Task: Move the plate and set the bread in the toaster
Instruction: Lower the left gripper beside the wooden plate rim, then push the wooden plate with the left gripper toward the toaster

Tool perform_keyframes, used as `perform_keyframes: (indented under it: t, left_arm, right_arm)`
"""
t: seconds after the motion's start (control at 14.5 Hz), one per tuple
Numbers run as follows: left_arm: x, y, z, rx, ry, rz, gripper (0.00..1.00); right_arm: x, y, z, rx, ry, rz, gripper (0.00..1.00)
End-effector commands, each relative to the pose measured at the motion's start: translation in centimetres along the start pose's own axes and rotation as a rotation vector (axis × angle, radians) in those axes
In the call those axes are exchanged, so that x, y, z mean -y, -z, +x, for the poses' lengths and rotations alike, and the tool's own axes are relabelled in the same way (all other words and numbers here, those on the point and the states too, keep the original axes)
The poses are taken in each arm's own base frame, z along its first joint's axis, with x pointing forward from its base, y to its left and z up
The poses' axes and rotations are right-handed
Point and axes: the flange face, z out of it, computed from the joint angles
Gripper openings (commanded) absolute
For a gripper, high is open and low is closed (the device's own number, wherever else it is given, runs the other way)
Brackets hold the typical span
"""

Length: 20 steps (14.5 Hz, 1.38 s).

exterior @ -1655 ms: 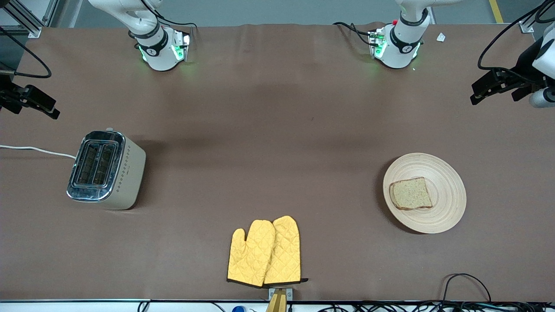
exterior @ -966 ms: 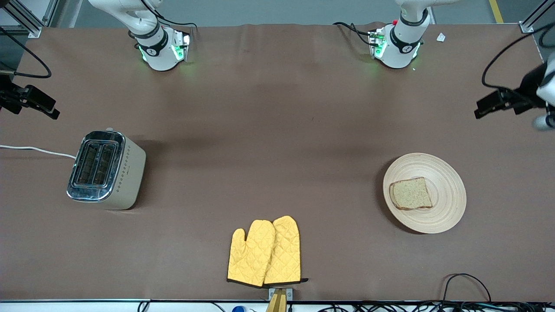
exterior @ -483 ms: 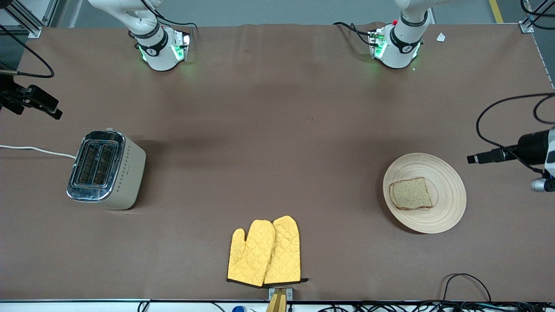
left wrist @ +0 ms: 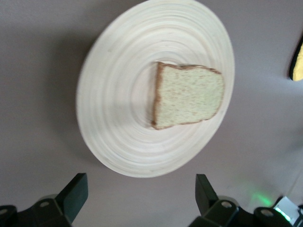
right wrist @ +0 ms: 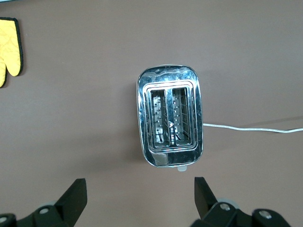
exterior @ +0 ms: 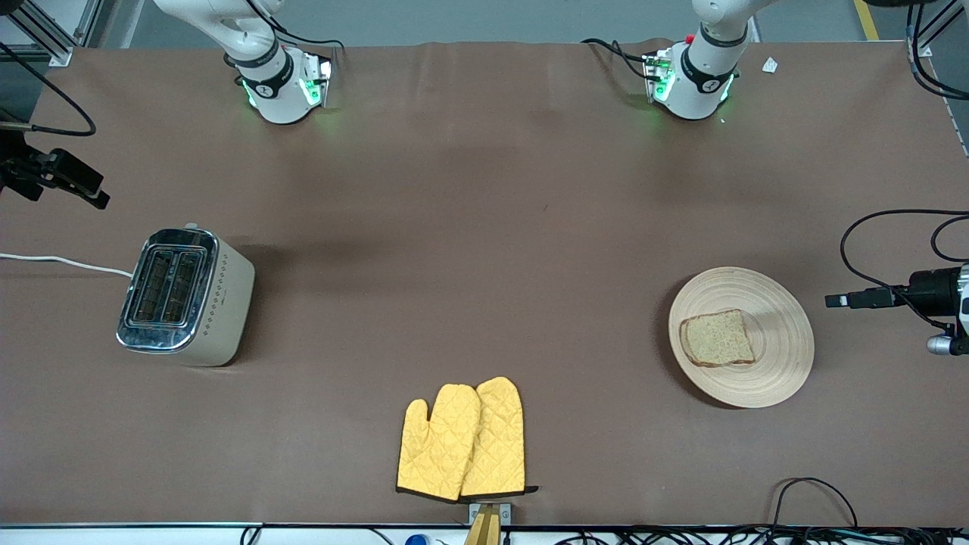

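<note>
Fingers spread wide on your left gripper [left wrist: 137,198], which had swung down along the left arm's end of the table and hung just off the rim of the plate [exterior: 780,303]; earlier it sat much nearer the bases. You were lining up for the plate, though nothing was gripped yet. Your right gripper [right wrist: 137,201] had barely shifted: it waited, fingers apart, over the table near the toaster [exterior: 185,297] at the right arm's end. The bread [exterior: 718,338] lay flat on the plate, unmoved, well apart from the toaster. The yellow oven mitts [exterior: 462,440], nearest the front camera, were also unmoved.
</note>
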Motion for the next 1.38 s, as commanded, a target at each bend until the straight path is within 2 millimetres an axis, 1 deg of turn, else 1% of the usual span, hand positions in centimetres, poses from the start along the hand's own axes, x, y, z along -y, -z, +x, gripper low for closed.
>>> perform_keyframes:
  t: [0.0,0.07,0.21,0.28,0.34,0.48,0.55,0.69,1.03,1.17,1.31]
  left_arm:
    - [4.6,-1.3,0.7,-0.046,-0.064,-0.075,1.00]
    - [6.9,-2.0,0.5,-0.055,-0.078,-0.090,1.00]
    - [8.9,-3.8,0.6,-0.068,-0.090,-0.141,1.00]
    - [10.1,-4.8,0.5,-0.069,-0.080,-0.166,0.97]
    - [10.6,-5.5,0.5,-0.074,-0.066,-0.193,0.94]
    - [11.4,-7.0,0.6,-0.078,-0.045,-0.238,0.92]
    - [11.7,-7.7,0.8,-0.076,-0.044,-0.251,0.91]
    - [11.8,-8.1,0.9,-0.086,-0.043,-0.252,0.87]
    - [12.0,-8.9,1.1,-0.096,-0.027,-0.289,0.74]
    - [11.5,-9.0,1.4,-0.106,-0.026,-0.308,0.69]
    - [11.7,-9.8,1.5,-0.104,-0.018,-0.323,0.66]
  right_arm:
    - [0.3,0.1,-0.3,-0.008,-0.009,-0.002,1.00]
    - [0.3,0.0,-0.2,-0.008,-0.010,-0.002,1.00]
    - [0.3,0.1,-0.3,-0.009,-0.010,-0.002,1.00]
    - [0.3,0.1,-0.2,-0.013,-0.010,0.000,1.00]
    - [0.3,0.1,-0.2,-0.014,-0.010,0.000,1.00]
    - [0.3,0.1,-0.2,-0.015,-0.010,0.001,1.00]
    - [0.3,0.1,-0.2,-0.015,-0.010,0.001,1.00]
    - [0.3,0.1,-0.2,-0.015,-0.010,0.001,1.00]
    - [0.4,0.0,0.0,-0.021,-0.012,0.003,1.00]
    - [0.4,0.0,0.1,-0.025,-0.012,0.003,1.00]
    - [0.4,0.0,0.1,-0.027,-0.012,0.003,1.00]
